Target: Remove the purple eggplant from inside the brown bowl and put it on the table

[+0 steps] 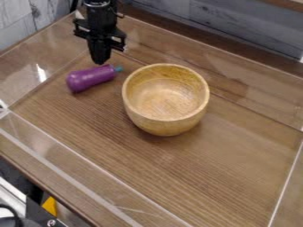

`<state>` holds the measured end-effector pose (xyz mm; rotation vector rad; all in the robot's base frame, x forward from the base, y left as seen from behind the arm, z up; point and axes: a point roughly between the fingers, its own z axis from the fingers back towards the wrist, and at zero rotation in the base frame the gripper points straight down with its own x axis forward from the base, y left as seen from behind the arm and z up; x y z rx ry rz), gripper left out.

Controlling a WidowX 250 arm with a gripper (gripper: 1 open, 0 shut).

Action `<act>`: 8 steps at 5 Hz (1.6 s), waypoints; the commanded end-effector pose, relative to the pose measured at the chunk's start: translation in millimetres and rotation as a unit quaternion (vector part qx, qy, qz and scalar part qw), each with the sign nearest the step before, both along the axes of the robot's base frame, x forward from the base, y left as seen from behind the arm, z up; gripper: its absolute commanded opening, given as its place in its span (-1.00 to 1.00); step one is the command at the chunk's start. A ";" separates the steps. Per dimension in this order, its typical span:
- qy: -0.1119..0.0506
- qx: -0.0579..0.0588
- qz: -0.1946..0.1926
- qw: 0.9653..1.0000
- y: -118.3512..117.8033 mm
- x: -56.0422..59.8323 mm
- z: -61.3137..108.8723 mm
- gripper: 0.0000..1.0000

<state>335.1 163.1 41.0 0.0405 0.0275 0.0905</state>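
The purple eggplant (91, 77) lies on its side on the table (213, 168), left of the brown bowl (166, 97), with a small gap between them. The bowl stands upright and its tan inside is bare. My gripper (106, 55) hangs just above the eggplant's right end, clear of it, with its black fingers pressed together and nothing between them. The arm above it runs out of the top edge of the view.
Low clear plastic walls (71, 182) run round the table's edges. A grey plank wall (225, 22) stands behind the table. Something yellow and black (48, 208) sits past the front wall at the bottom left.
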 end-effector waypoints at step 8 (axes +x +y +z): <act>-0.008 0.025 -0.056 0.998 49.9 20.5 -15.9 -1.00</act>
